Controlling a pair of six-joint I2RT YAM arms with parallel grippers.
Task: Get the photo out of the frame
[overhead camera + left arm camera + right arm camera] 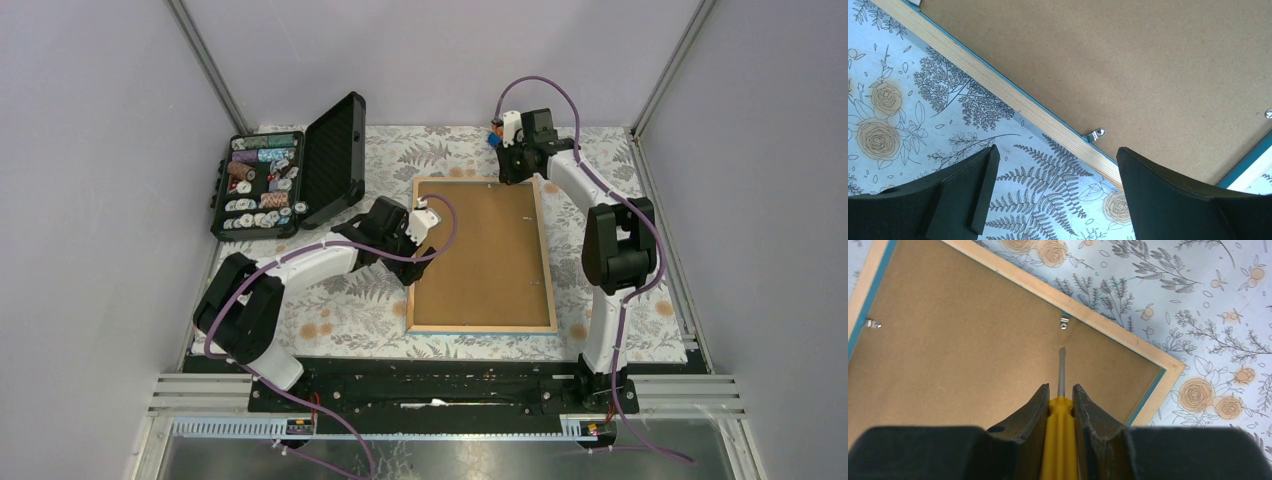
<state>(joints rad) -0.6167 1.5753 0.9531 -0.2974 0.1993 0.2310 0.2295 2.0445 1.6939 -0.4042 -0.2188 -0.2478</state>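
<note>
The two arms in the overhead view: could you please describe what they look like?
Both the left arm and the right arm have white links, bulky black joints and a purple cable looping along each. Each ends in a black gripper with dark, wedge-shaped jaws, plus a small white block at the wrist.

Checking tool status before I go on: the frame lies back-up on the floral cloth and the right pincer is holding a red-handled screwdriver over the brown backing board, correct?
Nearly. The handle is yellow, not red: the right wrist view shows the right pincer shut on a yellow-handled screwdriver, tip toward a metal clip. The wood-rimmed frame does lie back-up on the floral cloth.
</note>
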